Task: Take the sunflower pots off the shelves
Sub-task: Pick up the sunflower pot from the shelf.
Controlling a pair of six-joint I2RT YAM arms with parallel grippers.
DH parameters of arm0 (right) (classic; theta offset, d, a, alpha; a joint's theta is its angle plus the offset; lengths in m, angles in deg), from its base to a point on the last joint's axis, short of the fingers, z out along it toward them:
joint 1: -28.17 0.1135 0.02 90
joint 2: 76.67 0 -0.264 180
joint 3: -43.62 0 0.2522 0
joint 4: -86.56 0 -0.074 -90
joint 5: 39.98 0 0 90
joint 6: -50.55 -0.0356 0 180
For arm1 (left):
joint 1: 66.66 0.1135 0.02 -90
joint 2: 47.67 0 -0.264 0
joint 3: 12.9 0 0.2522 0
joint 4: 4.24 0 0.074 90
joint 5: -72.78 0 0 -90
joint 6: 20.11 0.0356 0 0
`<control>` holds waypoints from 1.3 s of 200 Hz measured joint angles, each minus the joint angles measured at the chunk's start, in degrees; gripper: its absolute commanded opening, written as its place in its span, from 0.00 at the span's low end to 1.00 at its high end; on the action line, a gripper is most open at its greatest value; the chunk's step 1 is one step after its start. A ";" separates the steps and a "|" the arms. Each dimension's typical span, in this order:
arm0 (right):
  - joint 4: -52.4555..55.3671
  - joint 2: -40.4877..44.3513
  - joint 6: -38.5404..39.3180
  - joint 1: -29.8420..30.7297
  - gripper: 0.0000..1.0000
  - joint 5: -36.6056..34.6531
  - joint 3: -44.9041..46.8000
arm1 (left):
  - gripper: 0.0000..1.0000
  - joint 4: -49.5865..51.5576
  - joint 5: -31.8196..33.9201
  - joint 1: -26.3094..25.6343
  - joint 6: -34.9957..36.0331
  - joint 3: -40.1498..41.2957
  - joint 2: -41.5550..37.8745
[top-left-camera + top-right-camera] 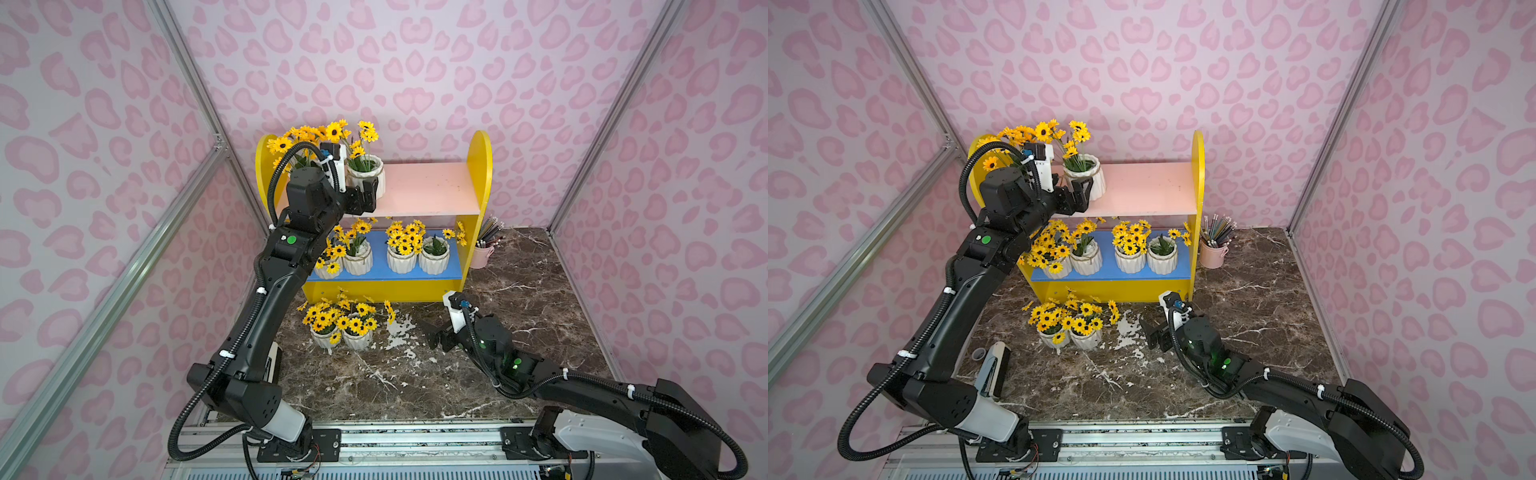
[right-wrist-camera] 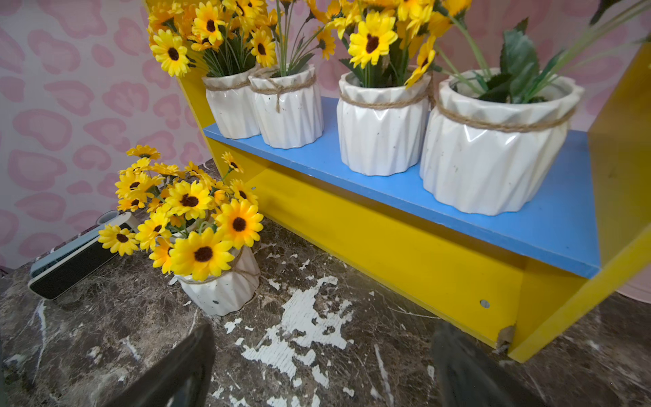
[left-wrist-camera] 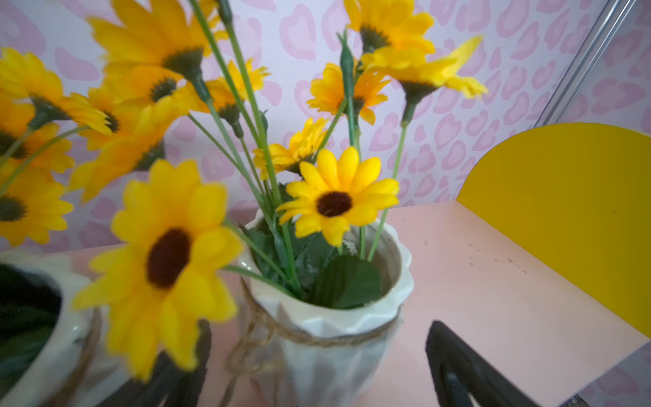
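The yellow shelves (image 1: 480, 174) have a pink upper board (image 1: 428, 187) and a blue lower board (image 1: 379, 262). Two sunflower pots stand at the left of the pink board. My left gripper (image 1: 368, 195) is open around the twine-wrapped one (image 3: 327, 334), a gap showing on each side. Its neighbour (image 3: 45, 317) is mostly behind my arm in both top views. Several pots (image 1: 401, 261) line the blue board. Two more pots (image 1: 326, 338) (image 1: 358, 340) stand on the marble floor in front. My right gripper (image 1: 432, 332) hangs open and holds nothing, low over the floor to their right.
A pink cup of pencils (image 1: 484, 253) stands right of the shelves. A white and black device (image 1: 994, 370) lies on the floor by my left arm. Pink patterned walls with metal posts close in three sides. The marble surface (image 2: 310, 317) is chipped white.
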State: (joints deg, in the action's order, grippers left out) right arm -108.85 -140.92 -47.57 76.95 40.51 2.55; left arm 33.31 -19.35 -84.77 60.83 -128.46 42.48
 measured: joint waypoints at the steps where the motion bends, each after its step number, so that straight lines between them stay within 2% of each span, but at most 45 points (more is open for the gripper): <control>1: 0.00 0.00 0.00 -0.02 0.98 -0.02 0.02 | 0.97 -0.02 0.02 0.00 0.00 0.00 0.02; 98: 0.09 -0.63 0.00 -1.55 0.98 -0.57 0.04 | 0.97 -2.34 0.70 -0.85 1.27 -3.67 4.79; 196: 0.13 0.13 0.02 -2.49 0.98 0.22 0.04 | 0.97 -9.09 6.97 -4.63 5.35 -2.56 6.27; 260: 0.50 1.62 0.02 -3.04 0.98 0.68 0.46 | 0.97 -12.04 6.84 -4.61 5.57 -2.43 7.98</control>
State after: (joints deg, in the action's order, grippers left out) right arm -108.35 -139.30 -47.55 73.91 41.18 3.01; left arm 21.27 -12.51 -89.38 66.40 -130.88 50.46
